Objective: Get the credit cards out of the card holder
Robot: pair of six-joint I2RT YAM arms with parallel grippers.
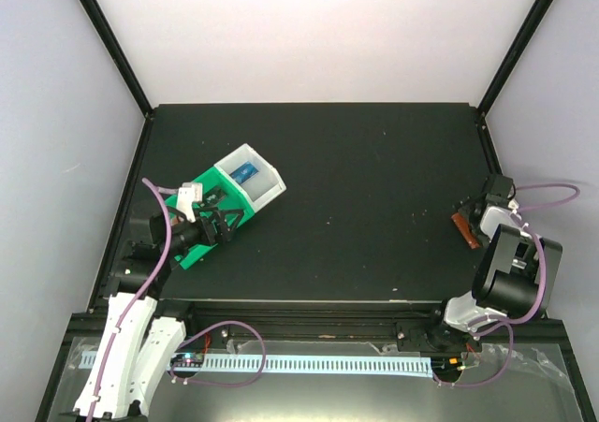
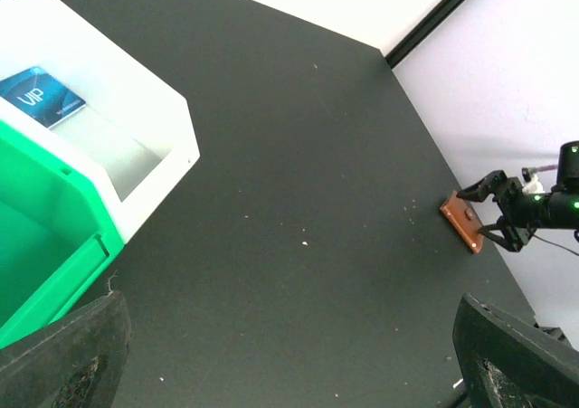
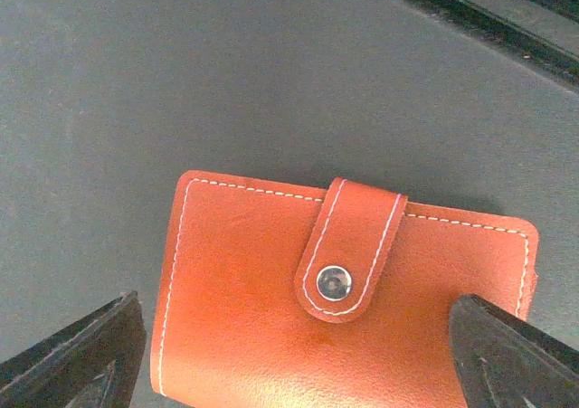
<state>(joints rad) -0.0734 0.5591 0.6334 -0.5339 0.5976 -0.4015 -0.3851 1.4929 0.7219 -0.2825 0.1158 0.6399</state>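
The card holder is a brown leather wallet, closed, with its snap strap fastened. It lies on the black table near the right edge and also shows in the left wrist view. My right gripper is open just above it, one finger on each side. A blue card with white marks lies in the white end of the green-and-white bin. My left gripper is open and empty, over the bin's green part. The red and dark cards are not visible.
The green-and-white bin sits at the table's left, under the left arm. Black frame posts stand at the back corners. The wallet is close to the table's right rim.
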